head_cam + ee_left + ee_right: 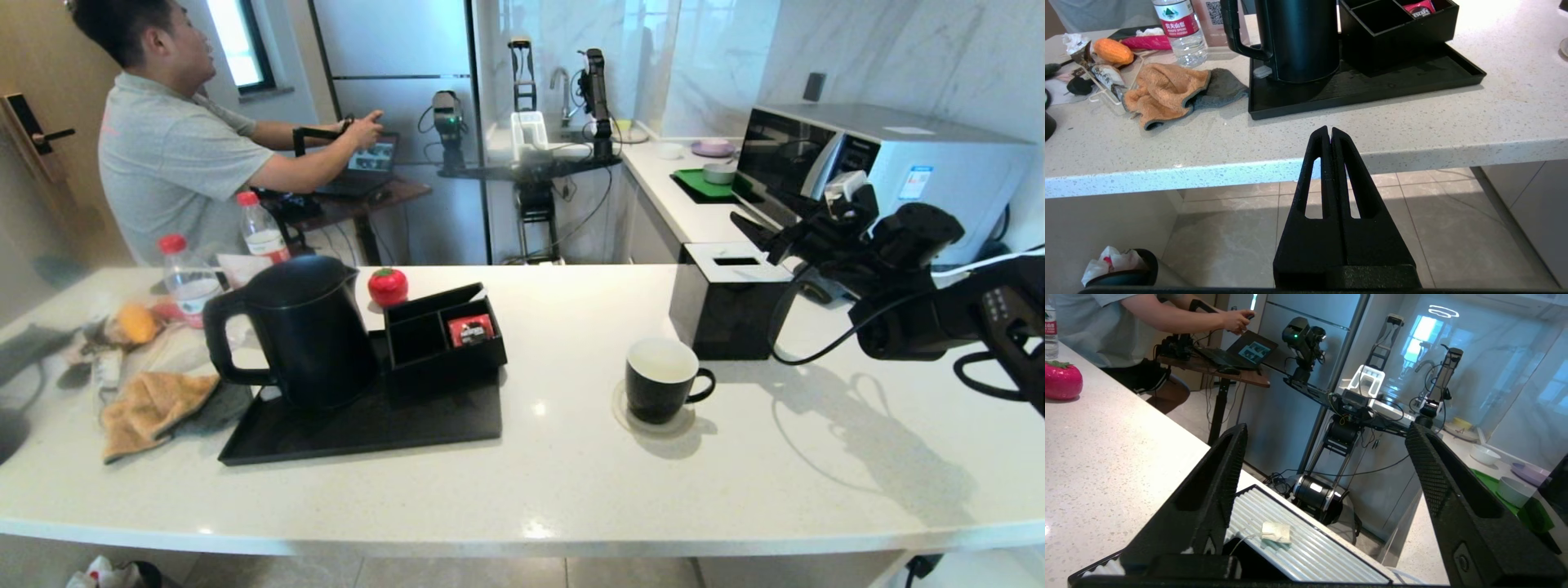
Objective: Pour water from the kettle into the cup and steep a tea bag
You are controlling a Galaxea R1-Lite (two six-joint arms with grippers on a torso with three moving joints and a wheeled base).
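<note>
- Tea bag (1276,532) lies on the tissue box (729,298) (ribbed lid), beside the cup (660,380).
- Right tool (1327,465) hangs released above the box.
- Left tool (1329,134) clenched, empty.

Tall matte black kettle (306,327) on black tray (367,429) — black white-lined cup (663,380) apart on white counter (571,482) — right gripper (755,233) above tissue box (722,298)

Head view high over counter (571,457); left wrist low, sharing kettle (1302,41).

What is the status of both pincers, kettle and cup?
Left pincer shut, in front of counter edge. Right pincer open over tissue box. Kettle on tray, cup unobstructed.
</note>
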